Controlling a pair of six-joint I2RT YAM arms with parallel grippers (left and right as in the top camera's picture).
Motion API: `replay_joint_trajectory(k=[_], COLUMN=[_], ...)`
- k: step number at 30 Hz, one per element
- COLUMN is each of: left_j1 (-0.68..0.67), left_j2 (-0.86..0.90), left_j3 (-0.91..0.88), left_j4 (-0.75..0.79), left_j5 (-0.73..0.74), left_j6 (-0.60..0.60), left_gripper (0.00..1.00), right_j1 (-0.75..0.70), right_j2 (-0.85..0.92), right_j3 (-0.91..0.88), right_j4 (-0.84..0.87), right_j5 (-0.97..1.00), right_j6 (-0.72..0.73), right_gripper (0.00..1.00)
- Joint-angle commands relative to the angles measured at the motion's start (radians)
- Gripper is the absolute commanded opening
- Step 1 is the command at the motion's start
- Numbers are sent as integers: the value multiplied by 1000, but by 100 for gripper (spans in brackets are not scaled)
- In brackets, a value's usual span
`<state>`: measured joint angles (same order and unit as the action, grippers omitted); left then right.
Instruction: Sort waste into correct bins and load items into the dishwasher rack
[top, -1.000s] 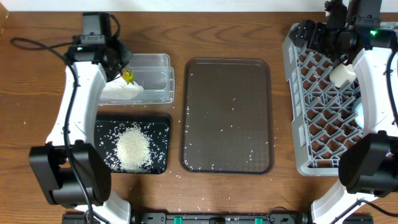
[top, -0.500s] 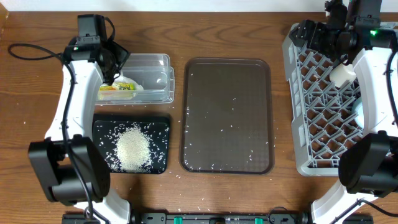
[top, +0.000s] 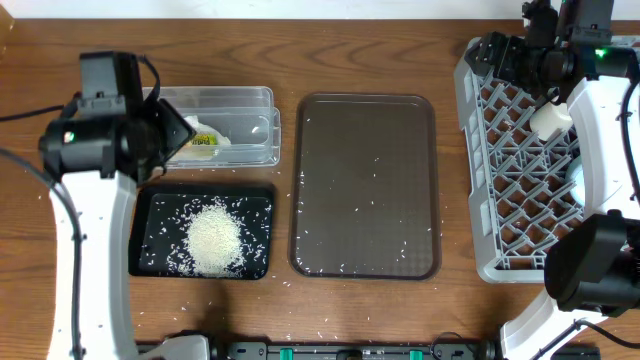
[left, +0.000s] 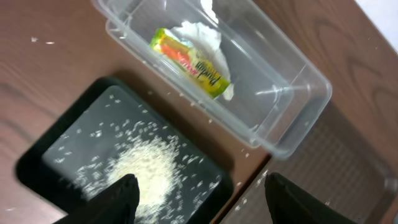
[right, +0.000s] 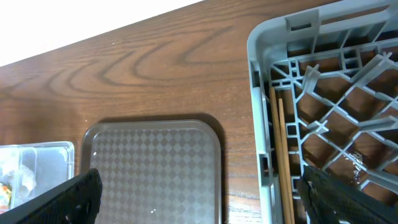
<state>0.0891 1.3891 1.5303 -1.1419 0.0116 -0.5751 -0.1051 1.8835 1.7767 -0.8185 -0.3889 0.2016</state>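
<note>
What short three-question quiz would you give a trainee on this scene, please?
1. True or false: the yellow-green wrapper lies inside the clear tub.
2. Where is the heap of rice? A: brown serving tray. B: black tray. C: dishwasher rack.
3. Fill in: the jaws of the left gripper stand ____, holding nothing.
Key: 1 true; 2 B; 3 open.
</note>
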Motion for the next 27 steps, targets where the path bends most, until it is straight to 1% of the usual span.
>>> replay_joint_trajectory(k=[1,5,7,9,15,18,19,20,27], left_j1=[0,0,0,0,-1,-1,-1,-1,0], left_j2=[-35,-63,-76,-98,-241,-305,-317,-328,-327], left_j3=[3,1,-9,-29,-180,-258,-275,-290,-301], left_j4=[-29,-103,-134,-161,-130,-123,-130,-142,-156], left_j5=[-32,-36,-69,-111,-65,-60,-60,-60,-60], left_j6=[56,55,48,12,-14,-38,-52,-59,-58], left_gripper=[68,67,66,65,65,68,78,85,88], right_j1=[2,2,2,2,2,1,1,1,2], right_j2=[-10,-10,-10,-10,-10,-10,-10,-10,-10], right_j3=[13,13,13,13,13,13,13,13,13], right_j4=[-2,-2,-2,-2,-2,-2,-2,-2,-2], right_j5=[-3,-3,-3,-3,-3,-3,-3,-3,-3], right_j6=[7,7,7,7,7,7,7,7,7], right_gripper=[99,99,99,99,99,99,99,99,99])
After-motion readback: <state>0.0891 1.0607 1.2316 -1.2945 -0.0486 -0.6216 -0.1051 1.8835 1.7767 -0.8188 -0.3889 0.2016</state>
